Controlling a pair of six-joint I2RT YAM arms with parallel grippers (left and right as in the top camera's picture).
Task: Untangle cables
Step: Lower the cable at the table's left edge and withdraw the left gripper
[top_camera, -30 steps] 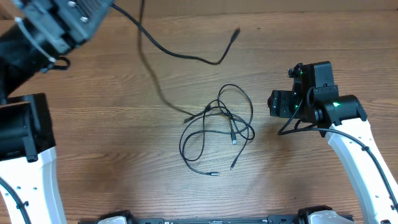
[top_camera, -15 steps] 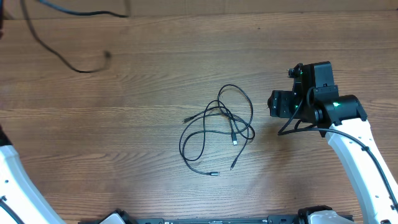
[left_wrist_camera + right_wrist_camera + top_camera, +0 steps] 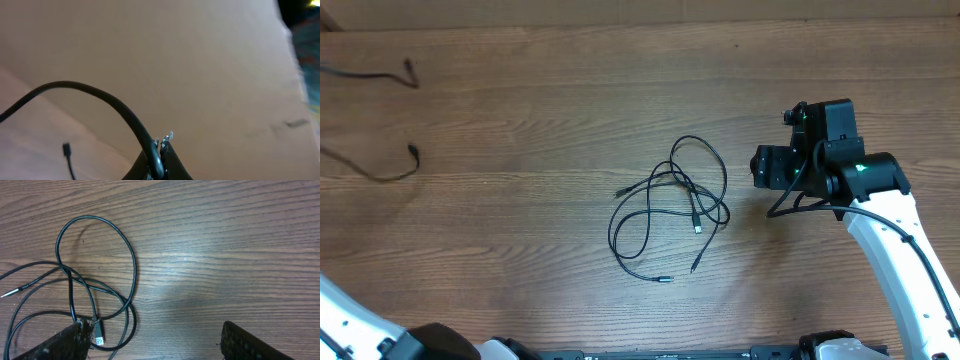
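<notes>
Left wrist view: the left pincer (image 3: pixel 161 145) is clamping tight on a lone cable (image 3: pixel 100 95), a thin black cord that is arching up and away to the left from the jaws. One small plug (image 3: pixel 66 148) is dangling below that arch. The background is blurring into plain brown.

Right wrist view: the right pincer (image 3: pixel 155 330) is standing wide and holding nothing, hovering over bare counter (image 3: pixel 225 240). The tangle of cables (image 3: pixel 75 285) is lying just to the left of it, apart from both fingers, its thin black loops crossing one another.

Overhead view, near edge to far: part of the white left arm (image 3: pixel 350 320) is showing at the near left corner. At mid-counter the tangle is resting with four plug ends showing; the number of cords in it cannot be told for certain. The right arm (image 3: pixel 860 175) is standing to the right of it, nothing in between. Far left, well apart from the tangle, the lone cable is trailing in from the frame edge, both plug ends visible.
</notes>
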